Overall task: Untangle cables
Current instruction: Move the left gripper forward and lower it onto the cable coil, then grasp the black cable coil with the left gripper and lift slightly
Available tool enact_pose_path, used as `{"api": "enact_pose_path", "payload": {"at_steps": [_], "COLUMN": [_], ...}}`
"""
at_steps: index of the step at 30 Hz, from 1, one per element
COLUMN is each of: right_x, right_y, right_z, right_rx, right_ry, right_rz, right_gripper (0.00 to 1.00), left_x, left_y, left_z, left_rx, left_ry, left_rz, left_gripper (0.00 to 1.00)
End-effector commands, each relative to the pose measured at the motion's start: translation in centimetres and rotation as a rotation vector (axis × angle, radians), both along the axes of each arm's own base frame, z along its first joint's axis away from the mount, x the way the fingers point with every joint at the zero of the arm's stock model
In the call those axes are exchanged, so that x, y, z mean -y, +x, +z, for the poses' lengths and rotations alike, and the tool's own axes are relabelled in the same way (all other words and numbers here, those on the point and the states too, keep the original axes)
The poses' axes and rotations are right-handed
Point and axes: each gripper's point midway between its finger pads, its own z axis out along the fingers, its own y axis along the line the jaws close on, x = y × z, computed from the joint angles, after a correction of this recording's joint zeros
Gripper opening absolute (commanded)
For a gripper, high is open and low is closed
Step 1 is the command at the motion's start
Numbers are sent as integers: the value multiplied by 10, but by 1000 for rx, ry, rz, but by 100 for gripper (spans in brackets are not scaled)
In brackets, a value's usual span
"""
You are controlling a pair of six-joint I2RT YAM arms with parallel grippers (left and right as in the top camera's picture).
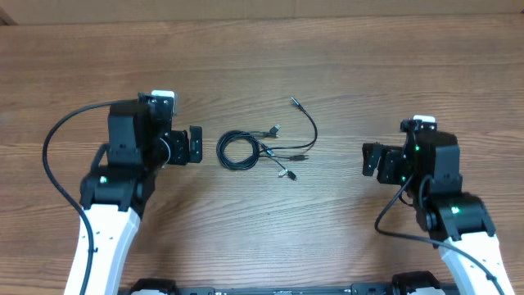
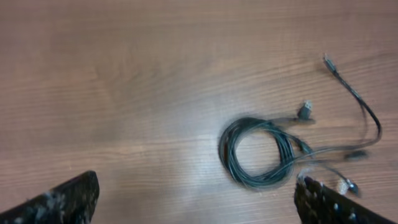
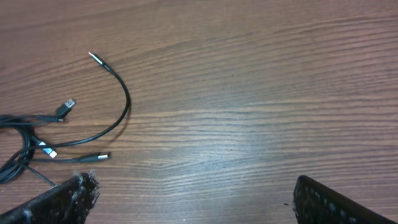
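My left gripper (image 1: pixel 196 146) and right gripper (image 1: pixel 371 160) gape wide, holding nothing. The cables (image 1: pixel 246 151) lie coiled between them on the table (image 1: pixel 327 49) — nearer the left, plugs trailing right.

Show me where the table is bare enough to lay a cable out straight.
Bare wood on the table: the whole far strip beyond the cables; the stretch between their loose plug ends and the right hand; the near strip between the two arms. Crowded: the narrow gap between the left hand and the coil.
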Motion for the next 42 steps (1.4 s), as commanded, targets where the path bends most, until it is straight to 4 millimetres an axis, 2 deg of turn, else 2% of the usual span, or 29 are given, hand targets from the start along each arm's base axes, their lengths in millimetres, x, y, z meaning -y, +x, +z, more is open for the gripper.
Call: {"api": "enact_pose_path", "payload": {"at_steps": [1, 4, 9, 16, 18, 20, 27, 30, 34, 38, 42], "right_x": [-7, -14, -19, -18, -19, -19, -19, -18, -18, -18, -18], "right_y": [7, 9, 11, 11, 11, 11, 10, 10, 9, 9, 9], "right_z": [24, 33, 36, 35, 35, 35, 35, 35, 33, 33, 33], "right_rx": [28, 46, 58, 56, 56, 56, 51, 51, 45, 43, 43], "right_ry": [23, 51, 72, 71, 71, 71, 71, 71, 70, 70, 70], "right_rz": [26, 52, 72, 71, 71, 71, 72, 71, 71, 71, 71], "right_gripper": [100, 100, 100, 100, 100, 100, 100, 100, 100, 100, 100], "left_x": [3, 2, 4, 9, 17, 25, 59, 71, 77, 76, 77], "left_y": [-7, -15, -12, 32, 44, 48, 51, 53, 53, 49, 45], "left_z": [1, -8, -14, 8, 6, -5, -74, -102, -137, -160, -172], "left_rx": [-88, -141, -168, -1, 23, 3, -146, -203, -277, -335, -372], "left_ry": [-128, -131, -169, -241, -233, -200, -37, -13, 7, 22, 25], "left_rz": [116, 131, 171, 195, 164, 131, -4, -34, -43, -41, -45], "left_gripper": [100, 100, 99, 100, 97, 93, 90, 81, 74, 65, 53]}}
